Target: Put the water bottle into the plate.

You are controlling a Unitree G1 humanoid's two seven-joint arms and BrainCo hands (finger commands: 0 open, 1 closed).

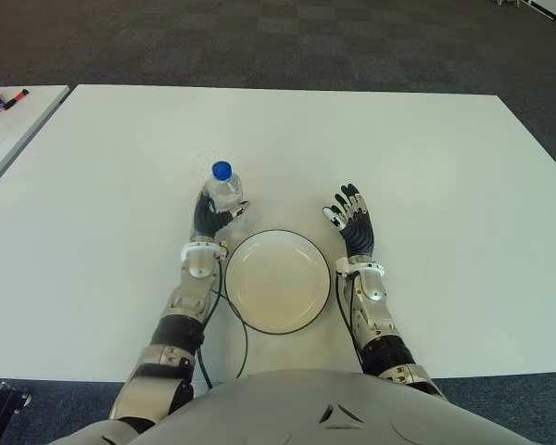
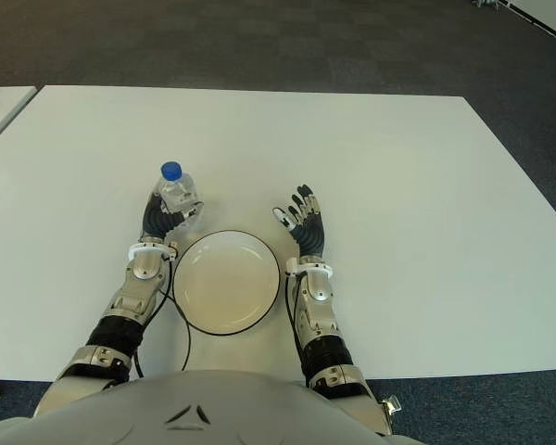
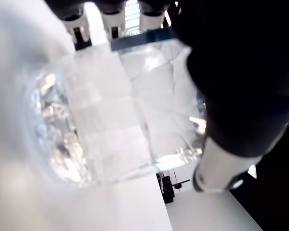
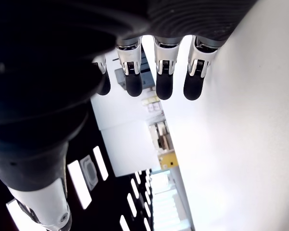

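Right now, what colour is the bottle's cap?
Blue; the cap shows best in the left eye view.

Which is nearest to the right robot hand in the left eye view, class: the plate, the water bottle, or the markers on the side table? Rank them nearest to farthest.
From the right robot hand, open, right of the plate:
1. Plate, just to its left, nearer the robot.
2. Water bottle, beyond the plate's left edge, not yet gripped by the left robot hand.
3. Markers, far left on the side table.

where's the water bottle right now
The water bottle stands upright between the still-open thumb and fingers of the left robot hand, on the table just beyond the plate's far-left rim, not yet in the plate.
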